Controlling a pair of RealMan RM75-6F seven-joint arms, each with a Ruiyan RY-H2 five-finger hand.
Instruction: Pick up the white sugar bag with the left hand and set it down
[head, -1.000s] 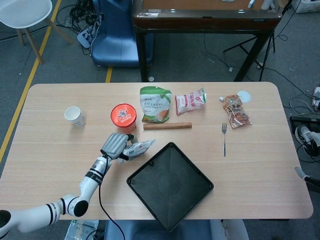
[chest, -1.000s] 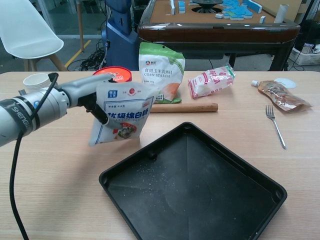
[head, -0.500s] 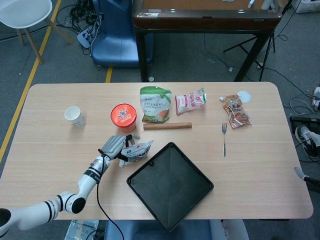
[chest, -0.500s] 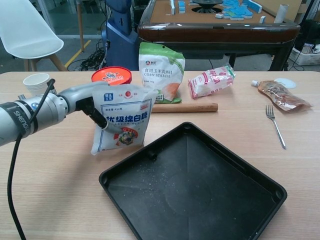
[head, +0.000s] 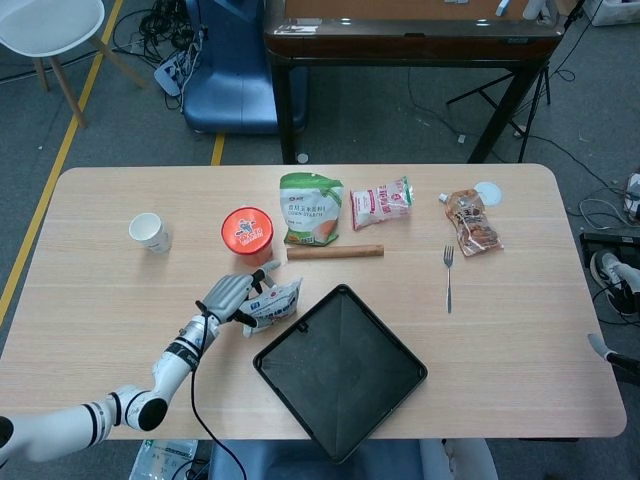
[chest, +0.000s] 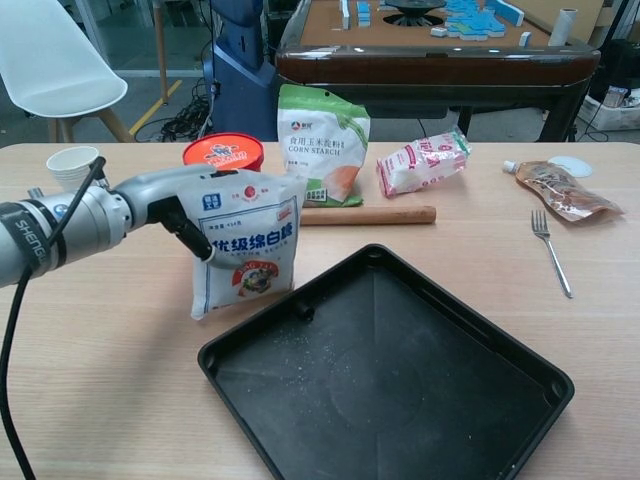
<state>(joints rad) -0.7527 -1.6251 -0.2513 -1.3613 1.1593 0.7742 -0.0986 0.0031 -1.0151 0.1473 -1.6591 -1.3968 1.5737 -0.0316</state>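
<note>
Sugar bag, inside the open left hand, now stands lower than a second ago, its base on the table at centre-left. Chest view best shows its printed front; head view shows the open fingers.

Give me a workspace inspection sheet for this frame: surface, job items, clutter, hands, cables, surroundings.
Surface: light wooden table, no spills seen.
Job's things: white sugar bag upright, its bottom edge at the tabletop, just left of the black tray.
Clutter: paper cup, red-lidded tub, corn starch bag, wooden stick, pink-white packet, brown pouch, white lid, fork.
Hands: left hand open around the sugar bag; right hand partly in view at the head view's right edge.
Cables: black cable along the left arm; loose cables on the floor behind.
Surroundings: dark table, white chair, blue seat.
</note>
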